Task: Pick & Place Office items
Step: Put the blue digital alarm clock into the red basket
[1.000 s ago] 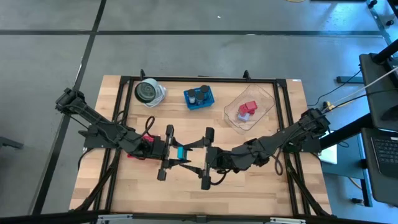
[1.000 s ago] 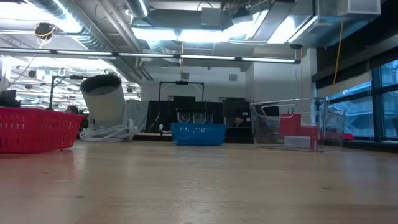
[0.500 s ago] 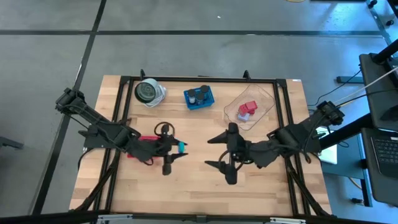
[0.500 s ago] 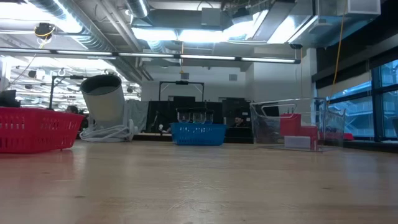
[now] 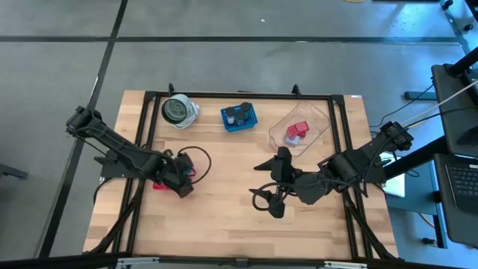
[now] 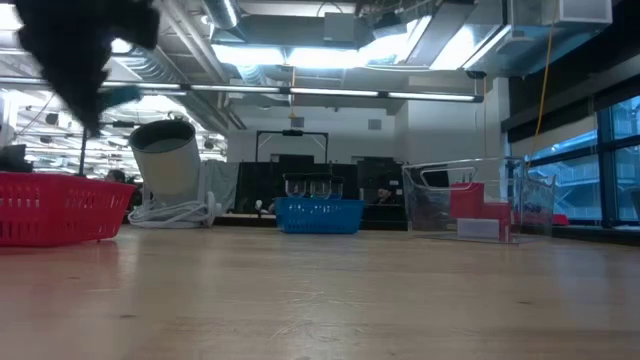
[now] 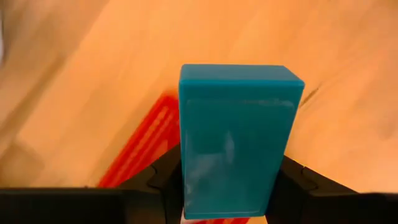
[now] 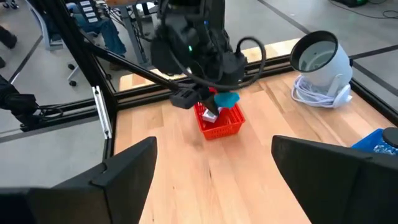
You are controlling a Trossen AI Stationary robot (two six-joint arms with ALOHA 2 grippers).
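Left tool (image 7: pixel 227 186) pinching teal block (image 7: pixel 235 140) upright, hovering over red tray (image 8: pixel 219 121) at tabletop (image 5: pixel 224 217) nine o'clock, arm extending low, right tool (image 8: pixel 211 165) gaping empty, sitting mid-tabletop at four o'clock

Left end effector (image 8: pixel 219 104), clamped on the flat teal plastic block (image 7: pixel 235 140), has withdrawn from mid-tabletop toward the left edge and now hangs over the red mesh basket (image 8: pixel 219 122). Right end effector (image 5: pixel 263 187) has pulled back toward the right edge, fingers spread wider.
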